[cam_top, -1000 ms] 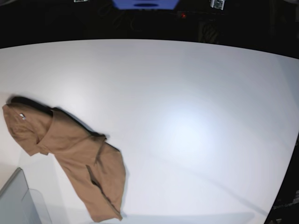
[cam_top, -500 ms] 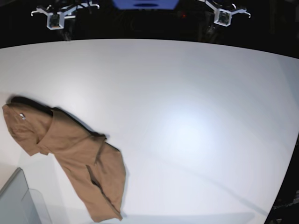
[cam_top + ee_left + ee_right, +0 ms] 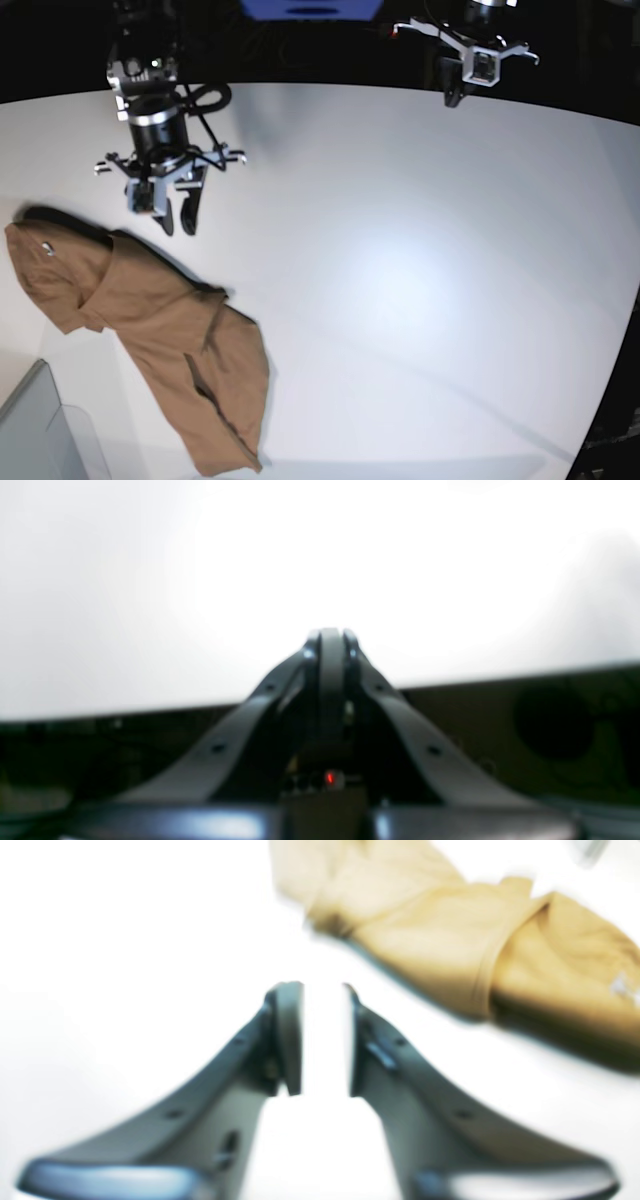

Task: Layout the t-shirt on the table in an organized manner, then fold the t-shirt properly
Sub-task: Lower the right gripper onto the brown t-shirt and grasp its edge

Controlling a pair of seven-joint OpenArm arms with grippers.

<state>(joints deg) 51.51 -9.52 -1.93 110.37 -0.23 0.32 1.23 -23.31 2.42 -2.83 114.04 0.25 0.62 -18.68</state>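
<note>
While both arms hang over the table, this is how it looks:

Shirt: the brown shirt (image 3: 150, 335) lies crumpled at the lower left of the base view, bunched into a long diagonal heap, nothing gripping it. A small white tag (image 3: 47, 249) shows near its upper left end.

Table: the white table (image 3: 420, 270) fills most of the base view; the shirt sits on its lower left part.

Bin: a clear grey bin (image 3: 35, 430) stands at the bottom left corner, just beside the shirt.

Right gripper: the right gripper (image 3: 176, 222) hangs at the upper left, just above the shirt's upper end but apart from it; its jaws are parted with bare table between them, holding nothing.

Left gripper: the left gripper (image 3: 452, 98) is at the top right, over the far table edge, well apart from the shirt; its jaws are pressed together on nothing.
</note>
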